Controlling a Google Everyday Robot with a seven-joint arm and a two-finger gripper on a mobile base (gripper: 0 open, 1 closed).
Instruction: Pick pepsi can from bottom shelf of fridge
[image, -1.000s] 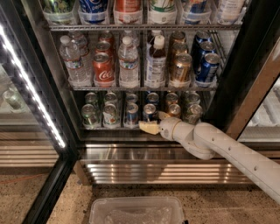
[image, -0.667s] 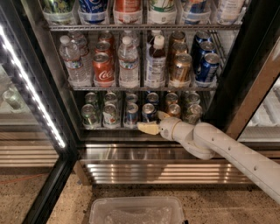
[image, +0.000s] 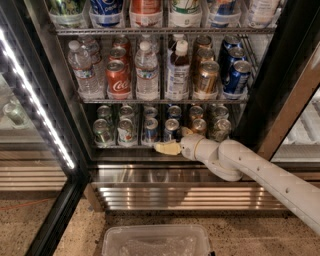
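The fridge (image: 262, 95) stands open, its glass door (image: 20, 130) swung out to the left. The bottom shelf (image: 122, 147) holds lanes of small cans. The pepsi can (image: 151, 130), blue with a silver top, stands at the front of a middle lane, with another blue can and then green-silver cans (image: 102, 132) to its left and copper-brown cans (image: 198, 126) to its right. My gripper (image: 166, 148), cream-coloured on a white arm (image: 250, 167), points left at the shelf's front edge. It sits just below and slightly right of the pepsi can and holds nothing.
The rack above (image: 150, 101) carries water bottles, red Coca-Cola cans and taller blue cans. A bright LED strip (image: 37, 102) runs down the door edge. A steel base grille (image: 175, 197) lies below the shelf. A clear plastic bin (image: 155, 241) sits on the floor in front.
My gripper has edged slightly left and a touch lower along the shelf's front edge. The cans have not moved.
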